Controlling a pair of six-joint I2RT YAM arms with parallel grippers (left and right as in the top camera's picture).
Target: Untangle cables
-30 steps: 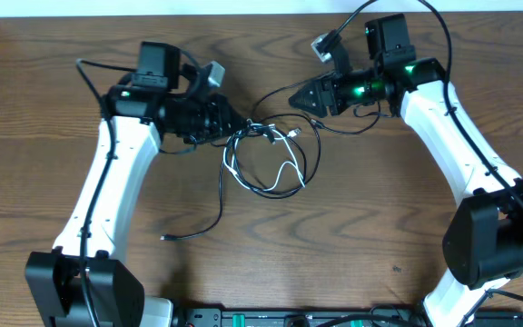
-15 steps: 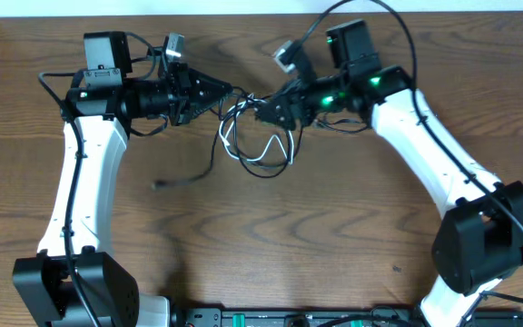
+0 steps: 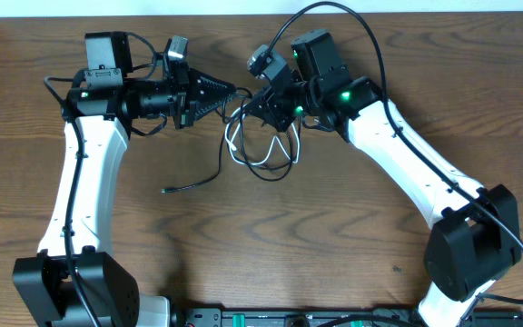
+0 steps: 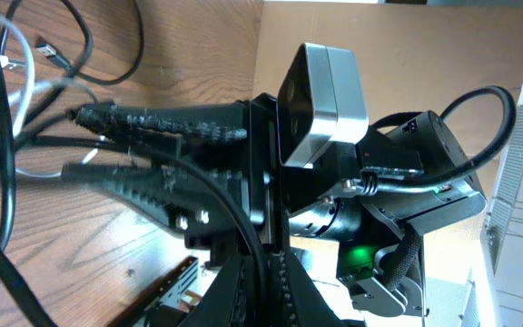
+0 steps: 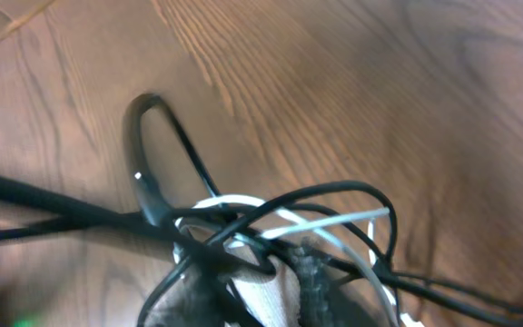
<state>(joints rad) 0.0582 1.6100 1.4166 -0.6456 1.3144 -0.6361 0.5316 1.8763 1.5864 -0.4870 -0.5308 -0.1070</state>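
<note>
The cables (image 3: 263,141) lie in a tangle at the table's middle back: thin black loops with a white cable (image 3: 271,156) among them. One black strand trails left to a plug end (image 3: 166,190). My left gripper (image 3: 231,91) points right and is shut on a black cable, which runs up between its fingers (image 4: 264,259). My right gripper (image 3: 260,103) faces it from the right, at the tangle's top. Its fingers (image 5: 309,272) stand close together with black strands between them, and the white cable (image 5: 334,221) crosses in front. The left wrist view shows the right gripper (image 4: 75,141) with cables between its tips.
Thick black cords (image 3: 334,11) arch over the right arm at the back edge. My dark mounting frame (image 3: 298,318) lies along the front edge. A cardboard panel (image 4: 398,45) stands beyond the table in the left wrist view.
My right gripper has moved left into the top of the tangle and its fingers have closed in. The left gripper swung up to point right, still holding its black cable; the tangle is still at the table's middle back.
</note>
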